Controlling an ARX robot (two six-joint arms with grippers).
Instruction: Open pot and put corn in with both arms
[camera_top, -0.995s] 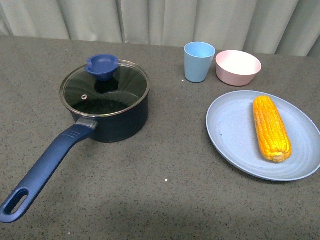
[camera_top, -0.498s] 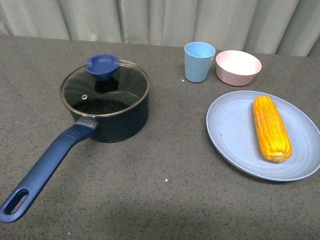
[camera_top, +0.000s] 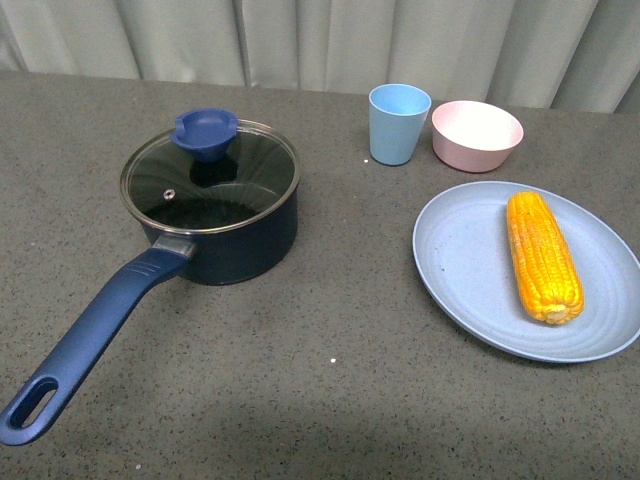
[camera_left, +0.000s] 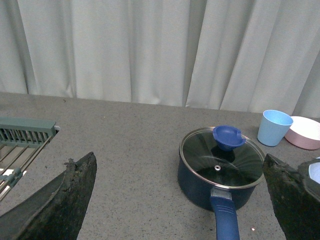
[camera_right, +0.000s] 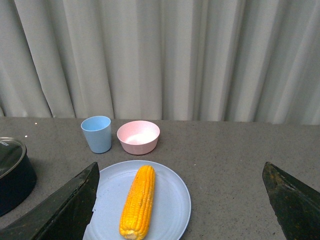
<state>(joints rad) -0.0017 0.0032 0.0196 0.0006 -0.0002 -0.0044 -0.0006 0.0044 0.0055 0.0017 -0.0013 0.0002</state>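
The navy pot (camera_top: 235, 240) stands left of centre with its glass lid (camera_top: 212, 188) on, blue knob (camera_top: 205, 131) up, and its long handle (camera_top: 92, 338) pointing toward me. The corn (camera_top: 543, 256) lies on a pale blue plate (camera_top: 452, 262) at the right. Neither arm shows in the front view. In the left wrist view my left gripper (camera_left: 179, 156) is open, held above the table short of the pot (camera_left: 199, 186), its fingers (camera_left: 70, 202) wide apart and empty. In the right wrist view my right gripper (camera_right: 180, 165) is open and empty, back from the corn (camera_right: 138, 202).
A light blue cup (camera_top: 398, 122) and a pink bowl (camera_top: 476, 134) stand behind the plate, in front of a grey curtain. A grey-green rack (camera_left: 25, 132) shows at the table's edge in the left wrist view. The tabletop is dark grey and speckled.
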